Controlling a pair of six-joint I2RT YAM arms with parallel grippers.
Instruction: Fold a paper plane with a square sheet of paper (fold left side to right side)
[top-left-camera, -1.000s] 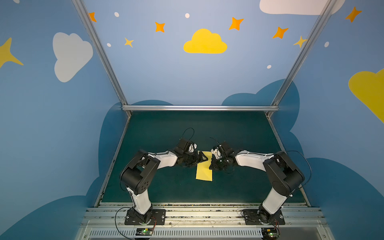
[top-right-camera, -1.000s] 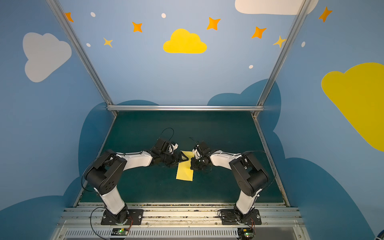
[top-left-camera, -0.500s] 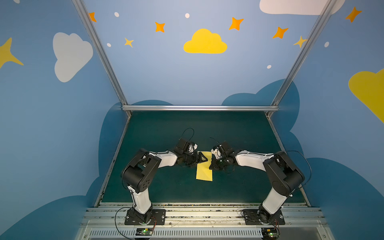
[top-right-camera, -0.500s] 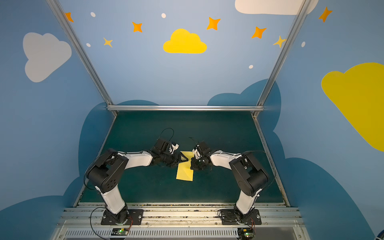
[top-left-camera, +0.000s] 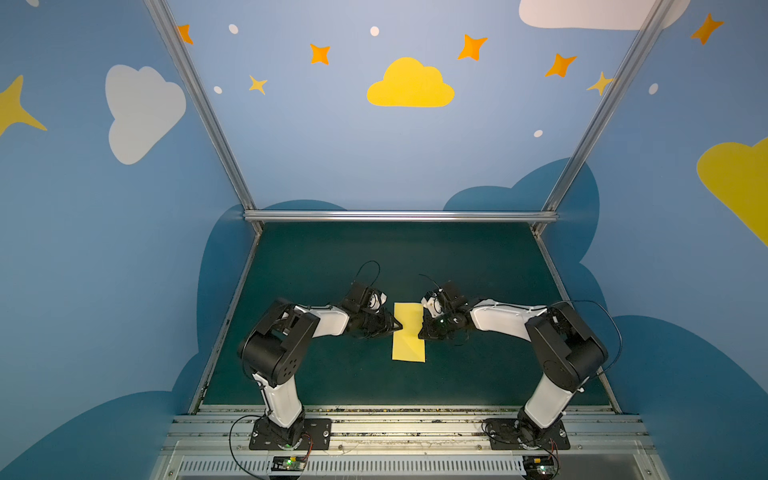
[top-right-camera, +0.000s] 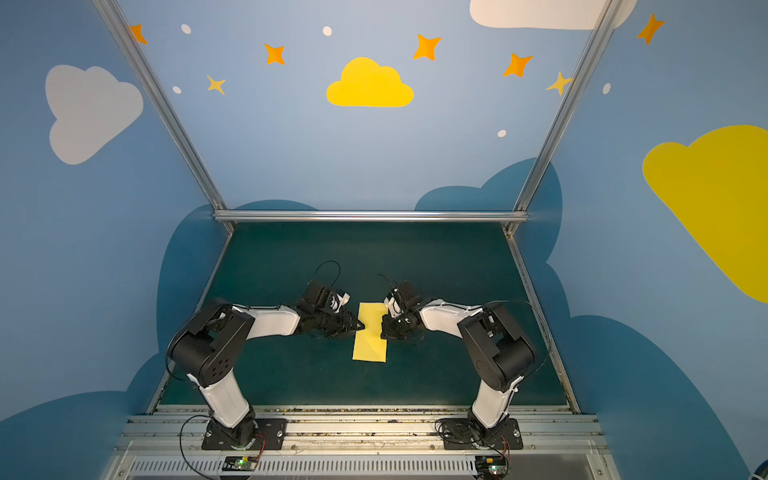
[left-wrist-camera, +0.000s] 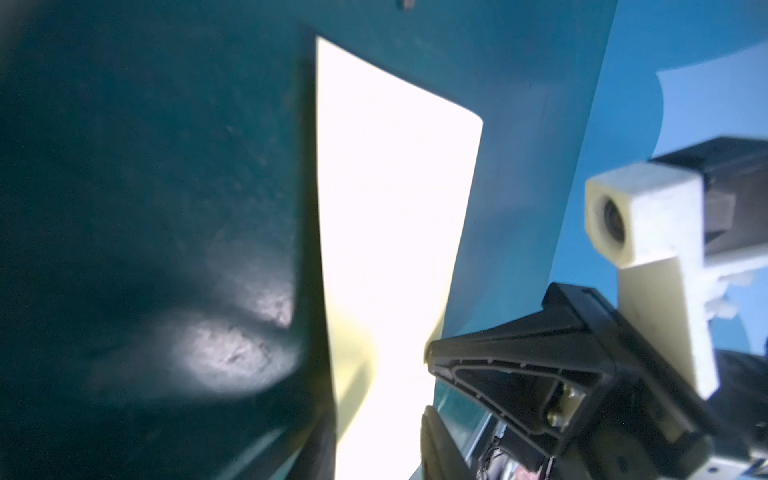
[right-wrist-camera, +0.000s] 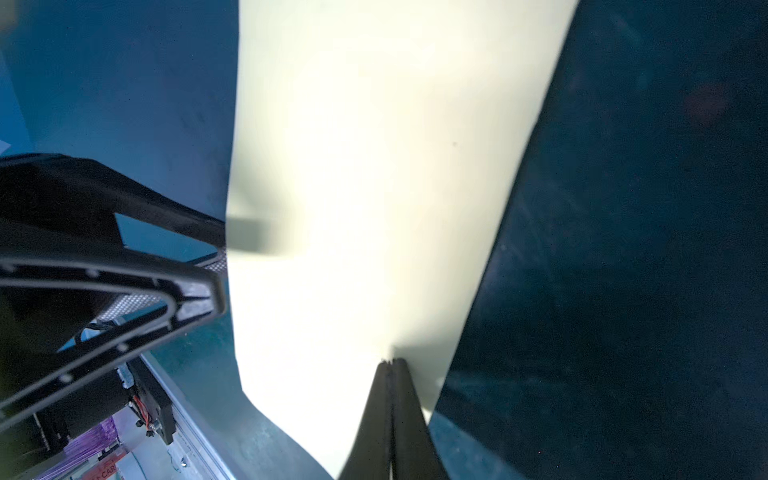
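The square sheet of paper (top-left-camera: 409, 334) (top-right-camera: 370, 336) lies on the green mat as a narrow pale yellow rectangle, folded in half. A paper plane is out of view. My left gripper (top-left-camera: 398, 325) (top-right-camera: 360, 326) is at the sheet's left edge. In the left wrist view its jaws (left-wrist-camera: 378, 419) stand apart with the paper (left-wrist-camera: 390, 208) between them. My right gripper (top-left-camera: 422, 332) (top-right-camera: 383, 332) is shut, and its tips (right-wrist-camera: 390, 361) rest on the paper (right-wrist-camera: 374, 166) near the right edge. The left gripper's fingers (right-wrist-camera: 199, 282) straddle the opposite edge.
Blue painted walls enclose the mat (top-left-camera: 395, 257) on three sides, with a metal rail (top-left-camera: 399, 216) along the back. Both arm bases (top-left-camera: 289, 432) (top-left-camera: 525, 432) stand on a metal frame at the front. The right arm's wrist camera (left-wrist-camera: 648, 216) shows in the left wrist view.
The left gripper's jaws have narrowed a lot and its tip has drawn back slightly to the paper's left edge. The right gripper and the paper have stayed put.
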